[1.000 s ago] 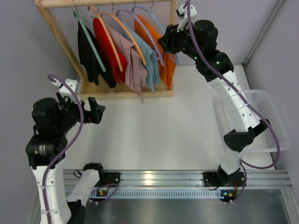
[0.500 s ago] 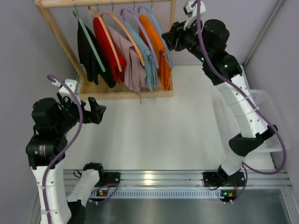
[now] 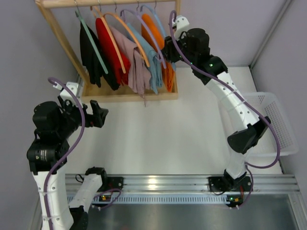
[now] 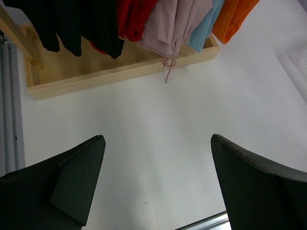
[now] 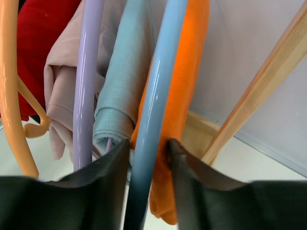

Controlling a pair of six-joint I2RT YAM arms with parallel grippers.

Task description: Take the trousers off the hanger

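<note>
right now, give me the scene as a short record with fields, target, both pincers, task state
target: orange trousers draped on the light-blue hanger, at the right end of the wooden rack
right pincer: closing on the light-blue hanger's bar, one finger on each side
left pincer: open, holding nothing, over the white table, apart from the rack
neighbours: light-blue garment and lavender hanger right beside the target
task state: trousers not yet off the hanger

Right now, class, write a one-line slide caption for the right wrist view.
Close-up: right pincer closing around the light-blue hanger carrying orange trousers, with a lavender hanger alongside.
</note>
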